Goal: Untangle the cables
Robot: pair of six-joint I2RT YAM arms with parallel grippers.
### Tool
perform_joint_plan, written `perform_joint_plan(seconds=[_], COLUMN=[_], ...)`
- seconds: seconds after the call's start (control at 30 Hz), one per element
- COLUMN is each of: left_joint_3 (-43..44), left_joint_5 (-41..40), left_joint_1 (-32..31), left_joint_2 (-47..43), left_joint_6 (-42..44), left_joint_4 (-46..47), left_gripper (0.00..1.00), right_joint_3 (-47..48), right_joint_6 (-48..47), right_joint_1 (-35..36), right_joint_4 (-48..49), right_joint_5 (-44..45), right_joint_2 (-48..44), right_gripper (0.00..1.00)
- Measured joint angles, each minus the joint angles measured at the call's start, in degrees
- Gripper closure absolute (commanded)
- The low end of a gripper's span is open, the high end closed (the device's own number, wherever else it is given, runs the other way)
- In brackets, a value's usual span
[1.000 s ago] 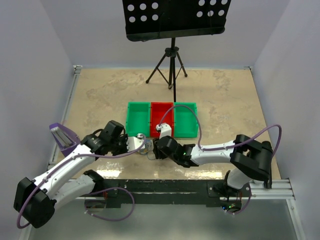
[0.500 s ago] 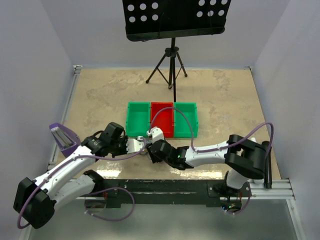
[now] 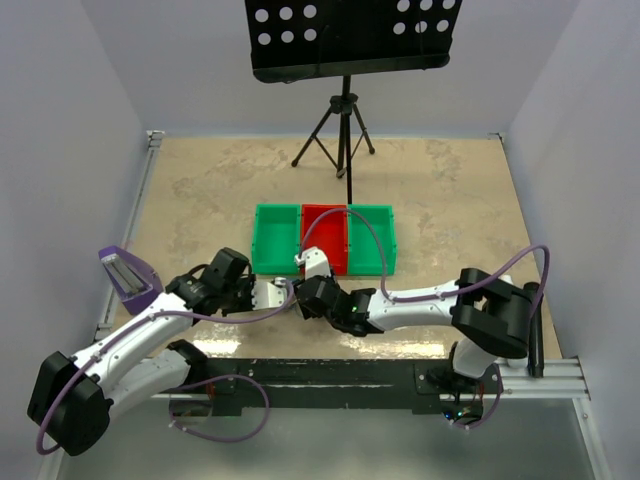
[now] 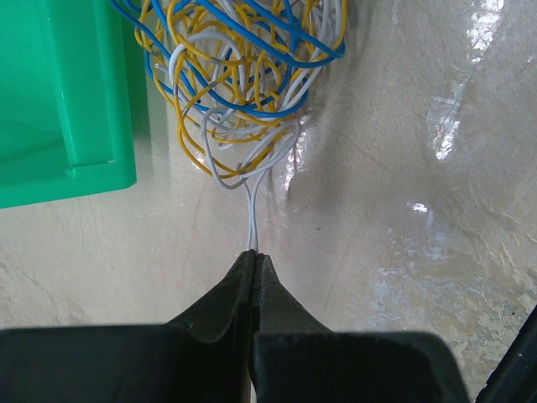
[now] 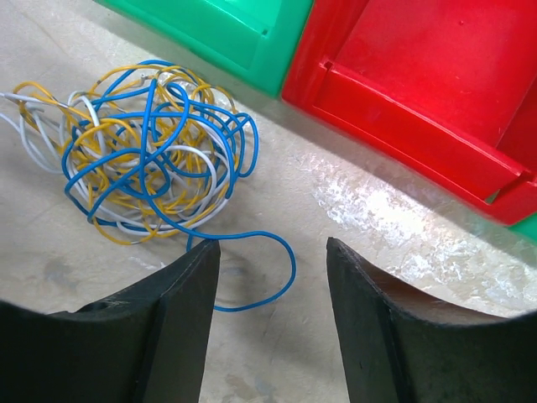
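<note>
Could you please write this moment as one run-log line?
left end effector: shut on white wire | right end effector: open over blue wire | tangle: beside green bin

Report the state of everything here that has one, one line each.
cables: tangled in one heap
white cable: one strand drawn out of the heap, pinched
blue loop: lying loose outside the heap
left gripper: shut on the white cable
right gripper: open, empty, over the blue loop
left green bin: empty
red bin: empty
right green bin: empty
</note>
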Motion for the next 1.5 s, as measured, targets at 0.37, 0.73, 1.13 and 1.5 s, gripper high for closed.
perform_joint_plan(seconds=[0.37, 0.73, 1.13, 1.5], left_joint_3=[-1.53, -1.90, -2.27, -3.32], left_joint_5=[-1.01, -1.51, -1.64, -1.73], left_joint_1=[0.00, 0.00, 0.02, 0.17], left_joint_2=[0.07, 0.72, 0.68, 0.44], left_joint_6=[1.22, 1.60, 1.95, 2.99], left_joint_4=[1.01, 1.31, 1.66, 1.57], left_gripper=[1.00, 1.00, 1.00, 1.00], right_joint_3=[0.94, -1.38, -1.18, 1.99], right_joint_6=[0.81, 1.22, -7.48, -12.04], right_joint_1=[-0.07, -0.39, 0.46, -0.07], right_joint_4=[1.11, 3.41, 4.61, 5.55], right_joint_5=[-0.20, -2.05, -5.38, -6.62], right_joint_2=[5.42, 2.34, -1.27, 3.45], right_gripper=[0.61, 0.48, 0.40, 0.52])
